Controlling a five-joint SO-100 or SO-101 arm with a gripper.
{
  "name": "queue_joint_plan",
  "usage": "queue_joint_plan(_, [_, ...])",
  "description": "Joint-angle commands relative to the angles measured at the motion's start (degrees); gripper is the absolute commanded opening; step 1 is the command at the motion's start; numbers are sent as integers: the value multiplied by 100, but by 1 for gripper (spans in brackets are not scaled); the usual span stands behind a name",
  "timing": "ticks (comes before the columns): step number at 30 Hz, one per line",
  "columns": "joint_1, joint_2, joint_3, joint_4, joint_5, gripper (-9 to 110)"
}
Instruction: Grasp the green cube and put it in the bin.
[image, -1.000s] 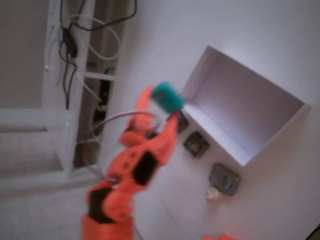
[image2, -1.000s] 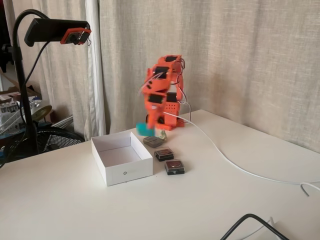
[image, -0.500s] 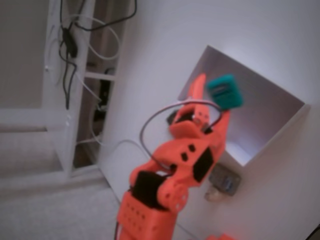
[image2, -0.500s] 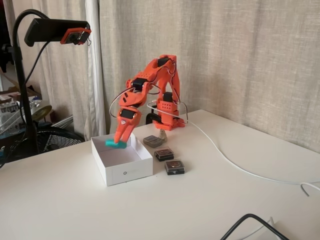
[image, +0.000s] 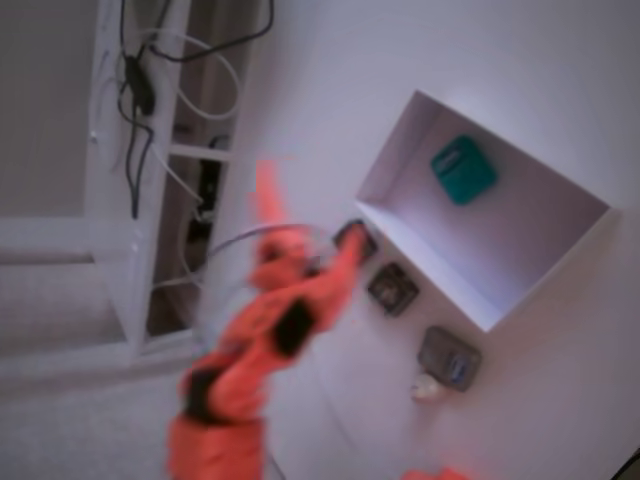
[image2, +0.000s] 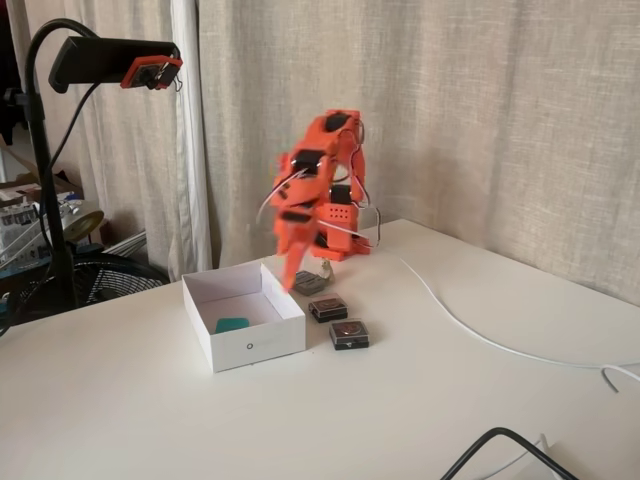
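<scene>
Inside the one white bin (image2: 248, 350) lies the single green cube (image2: 232, 325) — at its 9 o'clock side. Three dark blocks (image2: 349, 334) line up outside. The gripper (image2: 297, 281) is motion-blurred but wide open.

Soft even daylight; the orange arm (image: 262, 330) smears with motion blur in both fixed views.

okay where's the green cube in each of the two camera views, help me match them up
In a fixed view, the green cube lies on the floor of the bin, upper right of the picture.
In a fixed view, the green cube lies inside the bin, left of centre.
Shared landmark: the white bin.
</scene>
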Motion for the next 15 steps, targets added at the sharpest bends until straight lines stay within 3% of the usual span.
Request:
queue_joint_plan(1, [-1160, 1468, 439, -519, 571, 60])
queue_joint_plan(8, [-3366, 4236, 2232, -1143, 967, 54])
queue_joint_plan(12, [-4184, 6056, 3428, -747, 967, 54])
queue_joint_plan(15, [-4632, 7611, 4166, 220, 976, 54])
